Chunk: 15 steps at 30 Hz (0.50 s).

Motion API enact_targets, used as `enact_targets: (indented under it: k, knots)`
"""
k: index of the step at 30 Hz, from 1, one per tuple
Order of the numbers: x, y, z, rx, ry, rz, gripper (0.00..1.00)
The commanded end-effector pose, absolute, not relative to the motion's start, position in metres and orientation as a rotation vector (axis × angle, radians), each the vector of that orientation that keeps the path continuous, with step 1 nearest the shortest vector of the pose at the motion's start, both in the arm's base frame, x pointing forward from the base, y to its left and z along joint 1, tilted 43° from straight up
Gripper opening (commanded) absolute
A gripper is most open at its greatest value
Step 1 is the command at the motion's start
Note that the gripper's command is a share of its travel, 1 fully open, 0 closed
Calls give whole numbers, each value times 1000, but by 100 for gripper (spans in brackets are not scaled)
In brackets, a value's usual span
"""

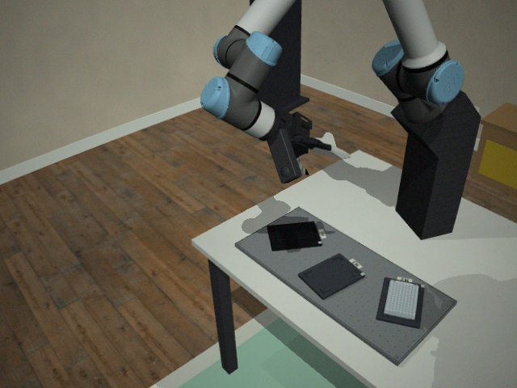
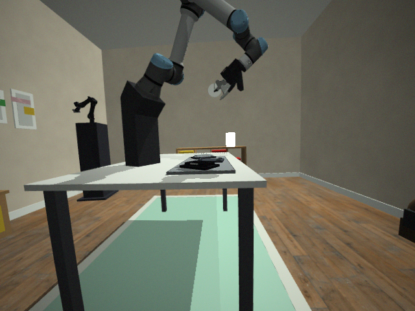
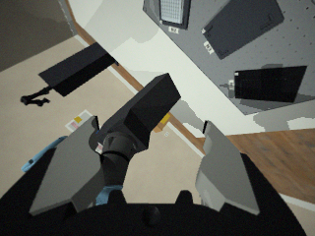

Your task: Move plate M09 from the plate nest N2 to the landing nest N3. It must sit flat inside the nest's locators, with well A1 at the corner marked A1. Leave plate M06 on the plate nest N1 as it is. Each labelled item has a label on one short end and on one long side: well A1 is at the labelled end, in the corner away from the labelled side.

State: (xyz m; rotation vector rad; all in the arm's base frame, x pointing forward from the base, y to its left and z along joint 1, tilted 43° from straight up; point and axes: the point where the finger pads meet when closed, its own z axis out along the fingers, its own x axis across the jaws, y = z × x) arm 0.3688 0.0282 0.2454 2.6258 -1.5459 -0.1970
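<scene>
A grey baseplate (image 1: 363, 309) (image 2: 201, 171) (image 3: 295, 46) lies on the white table (image 1: 467, 259) (image 2: 141, 177) and carries three stations in a row. At the far left end lies a black plate (image 1: 294, 235) (image 3: 271, 84). In the middle is a dark, empty nest (image 1: 330, 276) (image 3: 243, 22) with corner locators. At the right end a white well plate (image 1: 401, 298) (image 3: 174, 9) sits on a dark nest. The small labels are too small to read. My gripper (image 1: 313, 145) (image 2: 222, 89) (image 3: 153, 119) is open and empty, high above the table's far left corner, well off the plates.
The arm's dark pedestal (image 1: 434, 175) (image 2: 141, 133) (image 3: 148, 113) stands on the table behind the baseplate. A wooden box (image 1: 498, 145) with a yellow face stands at the right. A second dark pedestal (image 2: 92, 144) and a low shelf (image 2: 211, 148) stand beyond the table.
</scene>
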Motion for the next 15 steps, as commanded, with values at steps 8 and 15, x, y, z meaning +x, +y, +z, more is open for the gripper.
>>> enact_targets:
  k: [8,15]
  knots:
    - [363,22,271,2505,-1796,-116,82]
    - [357,17,290,2402,-1976,-60,82]
